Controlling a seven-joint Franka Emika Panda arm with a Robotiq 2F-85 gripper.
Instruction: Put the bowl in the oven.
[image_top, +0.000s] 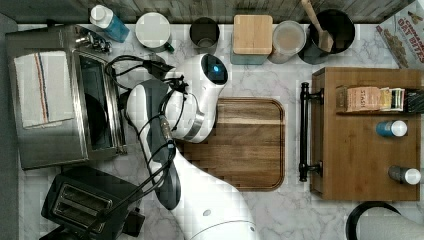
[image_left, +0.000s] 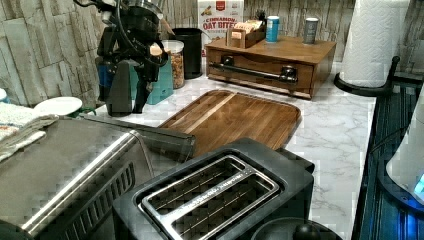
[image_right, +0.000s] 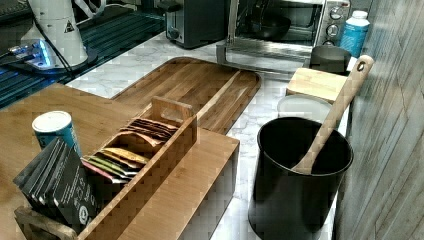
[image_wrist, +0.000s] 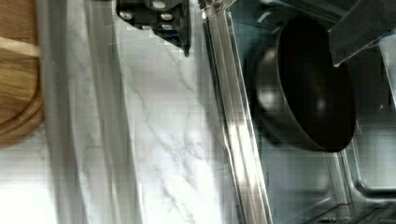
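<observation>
The marbled counter (image_top: 292, 210) carries everything. The white Panda arm (image_top: 200, 200) reaches across it from the top view's lower edge toward the top view's left. There the oven (image_top: 47, 145) stands with a striped cloth (image_top: 42, 90) folded on its roof and its glass door (image_top: 97, 102) dropped open toward the arm. At the top view's right sits a wooden drawer chest (image_top: 360, 160) with a black bar handle. A rack of tea packets and two small tins stand on top of it. Between chest and oven lies a wooden board (image_top: 245, 145), partly under the arm. A black two-slot toaster (image_top: 82, 202) sits just beside the oven, toward the top view's lower left. Along the back wall stand a black pot (image_right: 295, 180) holding a wooden spoon, some jars, a wood-lidded canister and a dark cup. The bowl (image_right: 271, 25) rests inside the oven's cavity, seen in the right view past the lowered door. In the wrist view the bowl (image_wrist: 306, 84) lies just behind the door's steel edge. The gripper (image_left: 131, 100) hangs above the open door with its two fingers spread apart and nothing between them. In the wrist view one finger (image_wrist: 159, 18) is over the marble and the other is over the bowl's rim.
</observation>
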